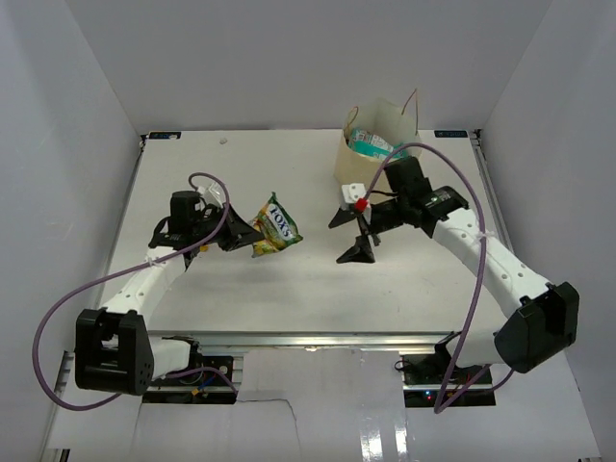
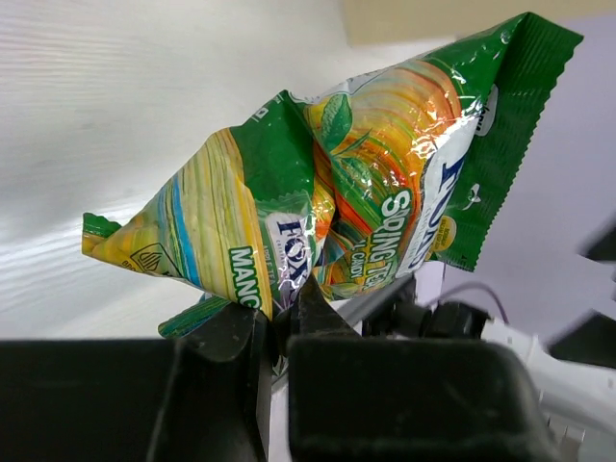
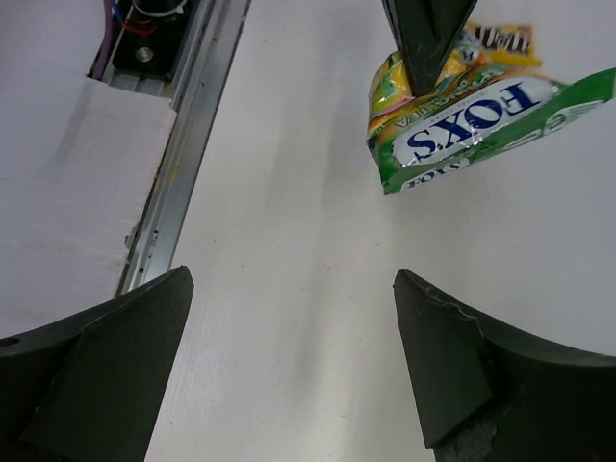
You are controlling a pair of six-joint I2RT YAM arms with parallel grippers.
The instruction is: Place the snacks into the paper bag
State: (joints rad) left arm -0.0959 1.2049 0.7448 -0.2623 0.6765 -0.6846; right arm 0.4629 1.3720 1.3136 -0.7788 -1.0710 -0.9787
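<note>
I count one green and yellow crinkly sweet packet (image 1: 274, 226) (image 2: 366, 192) (image 3: 481, 120) off the white counter (image 1: 289, 164), pinched by its lower edge in my left pincer (image 1: 245, 234) (image 2: 284, 318), whose two dark fingers are closed narrowly on the wrapper. It hangs tilted in the air left of centre, well apart from the one tall tan kraft paper bag (image 1: 348, 166), which stands upright at the back of the counter, a little right of centre, with its mouth open. Inside that bag I can make out one teal and white packet (image 1: 371, 144), lying against the near wall just under the rim. My right pincer (image 1: 348, 237) (image 3: 289, 289) sits just in front of the bag, spread wide and holding nothing, with bare counter showing between its two fingers in its wrist camera. That same view looks across at the held packet and, behind it, a sliver of one brown and yellow wrapper (image 3: 500, 38). I cannot tell whether that wrapper rests on the counter. That makes three snacks visible to me in all.
</note>
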